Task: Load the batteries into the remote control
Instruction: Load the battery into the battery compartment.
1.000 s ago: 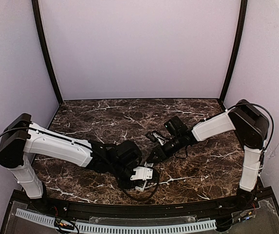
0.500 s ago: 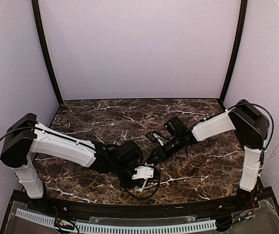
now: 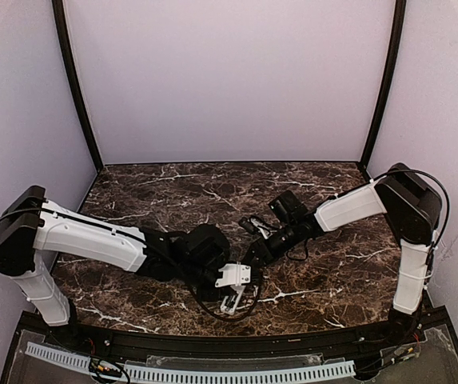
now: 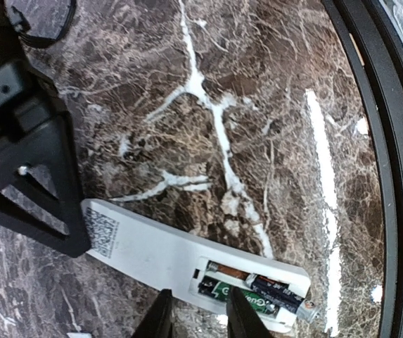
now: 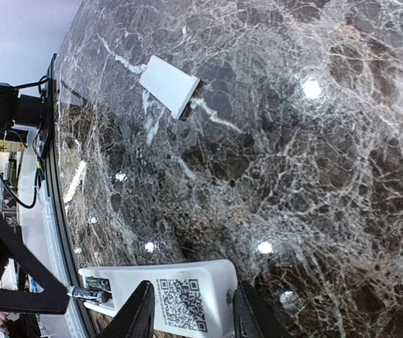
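The white remote control (image 4: 152, 250) lies back-up on the marble with its battery bay open. A green battery (image 4: 240, 296) sits in the near slot. A dark battery (image 4: 278, 290) lies askew in the other, its silver end poking past the remote's end. My left gripper (image 4: 201, 313) hovers at the bay's edge, jaws a little apart with nothing between them. My right gripper (image 5: 190, 313) is open at the QR-code end of the remote (image 5: 180, 292), one finger over it and the other just beyond its end. From above, the remote is mostly hidden under both grippers (image 3: 230, 300) (image 3: 252, 258).
A small white battery cover (image 5: 169, 86) lies loose on the marble, farther back from the remote. The black front rail (image 4: 391, 176) runs close beside the remote's battery end. Cables loop around the left wrist (image 3: 213, 308).
The left gripper has shifted slightly back from the near edge. Both pairs of jaws have opened a little. The right arm has barely moved.
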Tool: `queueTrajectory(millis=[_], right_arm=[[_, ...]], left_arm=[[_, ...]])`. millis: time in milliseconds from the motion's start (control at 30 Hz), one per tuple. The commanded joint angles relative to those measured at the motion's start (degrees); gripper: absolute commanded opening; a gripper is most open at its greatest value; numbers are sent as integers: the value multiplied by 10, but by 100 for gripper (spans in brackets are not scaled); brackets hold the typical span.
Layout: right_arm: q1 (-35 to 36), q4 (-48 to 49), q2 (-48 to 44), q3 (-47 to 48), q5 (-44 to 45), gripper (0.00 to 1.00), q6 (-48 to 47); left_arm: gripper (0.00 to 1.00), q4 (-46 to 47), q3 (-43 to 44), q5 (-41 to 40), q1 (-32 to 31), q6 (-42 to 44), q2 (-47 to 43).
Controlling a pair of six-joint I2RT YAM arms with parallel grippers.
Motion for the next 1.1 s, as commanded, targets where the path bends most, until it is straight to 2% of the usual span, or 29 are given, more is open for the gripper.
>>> queueTrajectory(millis=[0, 133, 367, 600, 867, 1067], right_arm=[[8, -20, 3, 8, -2, 38, -4], [7, -21, -1, 9, -2, 38, -3], [8, -27, -8, 9, -1, 39, -5], [7, -34, -21, -6, 5, 46, -11], [4, -42, -17, -11, 25, 58, -18], [3, -48, -7, -7, 26, 57, -22]], left_arm=[[28, -9, 13, -18, 2, -3, -57], [29, -21, -12, -4, 2, -7, -96], [26, -34, -55, 80, 1, 17, -133], [25, -53, -53, 126, 0, 45, -105], [22, -62, -47, 125, -1, 59, -68], [20, -64, -47, 120, -1, 61, -53]])
